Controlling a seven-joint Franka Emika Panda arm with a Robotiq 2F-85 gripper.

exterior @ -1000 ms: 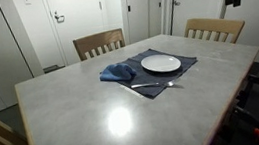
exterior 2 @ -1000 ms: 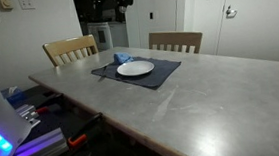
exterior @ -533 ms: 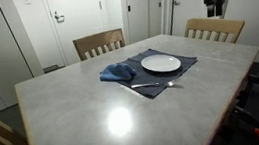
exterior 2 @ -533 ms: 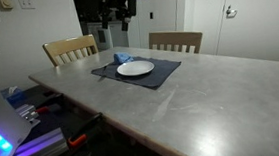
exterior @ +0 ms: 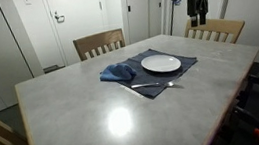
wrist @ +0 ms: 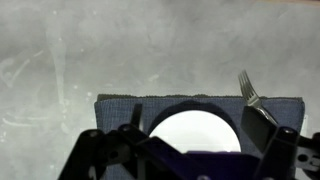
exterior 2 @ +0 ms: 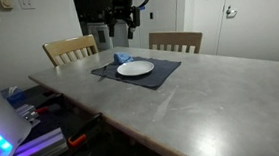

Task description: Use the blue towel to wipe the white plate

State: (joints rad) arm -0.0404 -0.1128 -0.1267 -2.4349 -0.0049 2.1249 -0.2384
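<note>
The white plate [exterior: 162,64] lies on a dark placemat [exterior: 185,69] near the table's far side. The crumpled blue towel [exterior: 118,73] lies on the placemat's end, beside the plate. Both also show in an exterior view, the plate [exterior 2: 135,68] with the towel [exterior 2: 124,57] behind it. My gripper [exterior: 199,15] hangs open and empty, high above the table and beyond the plate; it also shows in an exterior view [exterior 2: 122,27]. In the wrist view the open jaws [wrist: 200,112] frame the plate [wrist: 195,135] far below. The towel is out of the wrist view.
A fork [exterior: 157,85] lies on the placemat's near edge, also seen in the wrist view [wrist: 250,92]. Wooden chairs [exterior: 99,43] [exterior: 216,29] stand at the table's far side. The grey table [exterior: 105,116] stretches wide in front of the placemat.
My gripper has moved down and sideways from the upper corner of the room toward the space above the plate. The towel, plate and fork have not moved.
</note>
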